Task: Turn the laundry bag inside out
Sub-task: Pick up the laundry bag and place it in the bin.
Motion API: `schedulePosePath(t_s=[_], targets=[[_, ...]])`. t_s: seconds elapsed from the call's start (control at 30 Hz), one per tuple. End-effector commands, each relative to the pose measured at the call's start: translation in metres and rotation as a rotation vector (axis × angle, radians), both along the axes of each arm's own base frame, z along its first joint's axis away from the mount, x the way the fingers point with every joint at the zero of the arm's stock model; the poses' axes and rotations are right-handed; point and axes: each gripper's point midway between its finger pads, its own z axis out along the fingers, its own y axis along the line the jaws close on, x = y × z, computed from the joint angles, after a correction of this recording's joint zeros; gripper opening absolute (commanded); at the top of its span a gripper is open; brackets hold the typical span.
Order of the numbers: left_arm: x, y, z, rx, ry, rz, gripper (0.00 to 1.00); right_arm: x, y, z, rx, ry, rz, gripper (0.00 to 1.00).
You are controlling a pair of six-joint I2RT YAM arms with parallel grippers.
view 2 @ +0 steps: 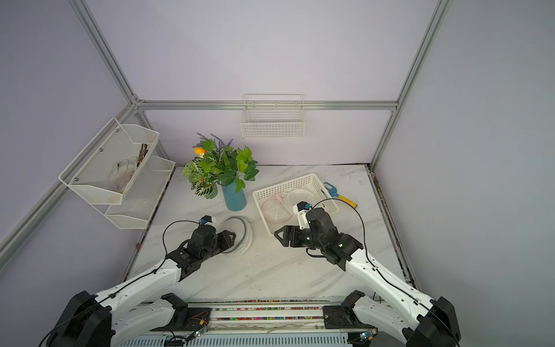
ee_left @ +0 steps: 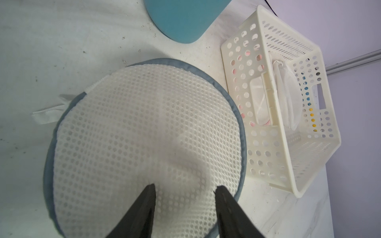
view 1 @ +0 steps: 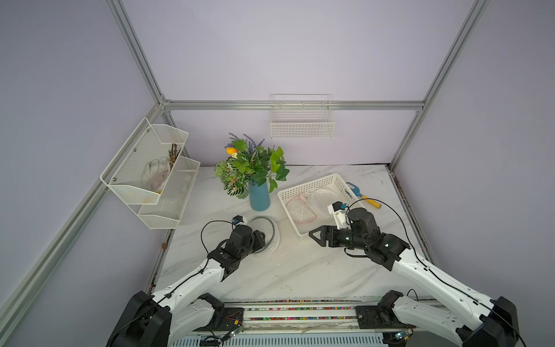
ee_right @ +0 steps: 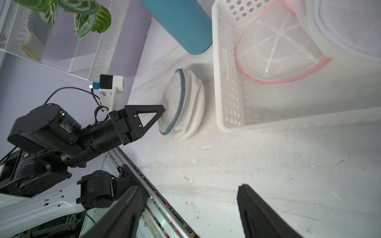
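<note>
The right gripper (ee_right: 189,187) hung over the table (view 1: 285,270), its jaws wide apart with nothing between them. The left gripper (ee_left: 184,187) hung just over the laundry bag (ee_left: 144,123), jaws apart, both tips above the white mesh inside the blue-grey rim. The bag lay crumpled on the table, left of centre, its mouth tipped toward the left arm. Just beyond it stood a blue vase (view 1: 259,196), and to the right a white basket (view 1: 312,183).
</note>
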Motion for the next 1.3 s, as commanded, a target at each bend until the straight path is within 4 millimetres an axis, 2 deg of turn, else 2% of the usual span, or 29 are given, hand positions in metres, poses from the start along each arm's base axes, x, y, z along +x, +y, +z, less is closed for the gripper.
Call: schedulePosePath(t_s=[0.0, 0.17, 0.27, 0.37, 0.5, 0.53, 0.57, 0.77, 0.87, 0.97, 1.13, 1.27], targets=[[0.014, -0.005, 0.044, 0.031, -0.133, -0.023, 0.54, 0.014, -0.012, 0.003, -0.047, -0.035, -0.053, 0.78], [0.024, -0.018, 0.112, 0.100, -0.321, -0.139, 0.60, 0.053, -0.015, 0.019, -0.143, -0.125, -0.093, 0.78], [0.025, -0.025, 0.136, 0.138, -0.380, -0.203, 0.65, 0.082, -0.017, 0.016, -0.271, -0.181, -0.120, 0.77], [0.025, -0.025, 0.150, 0.157, -0.421, -0.223, 0.69, 0.111, -0.020, 0.005, -0.404, -0.229, -0.139, 0.71], [0.023, -0.019, 0.161, 0.163, -0.463, -0.199, 0.70, 0.145, -0.026, -0.022, -0.571, -0.235, -0.171, 0.67], [0.023, -0.017, 0.162, 0.160, -0.468, -0.188, 0.70, 0.152, -0.024, -0.034, -0.610, -0.223, -0.160, 0.61], [0.023, -0.015, 0.163, 0.155, -0.470, -0.178, 0.70, 0.159, -0.023, -0.043, -0.637, -0.216, -0.152, 0.60], [0.019, -0.011, 0.162, 0.140, -0.455, -0.170, 0.71, 0.193, -0.026, -0.087, -0.742, -0.162, -0.139, 0.55], [0.016, -0.008, 0.168, 0.121, -0.490, -0.157, 0.71, 0.210, -0.028, -0.109, -0.790, -0.137, -0.132, 0.53], [0.014, -0.004, 0.175, 0.115, -0.513, -0.141, 0.72, 0.224, -0.035, -0.125, -0.856, -0.109, -0.142, 0.50], [0.013, 0.000, 0.177, 0.130, -0.510, -0.139, 0.73, 0.237, -0.048, -0.139, -0.927, -0.107, -0.171, 0.44], [0.015, -0.002, 0.176, 0.129, -0.510, -0.145, 0.73, 0.240, -0.052, -0.142, -0.935, -0.111, -0.180, 0.31]])
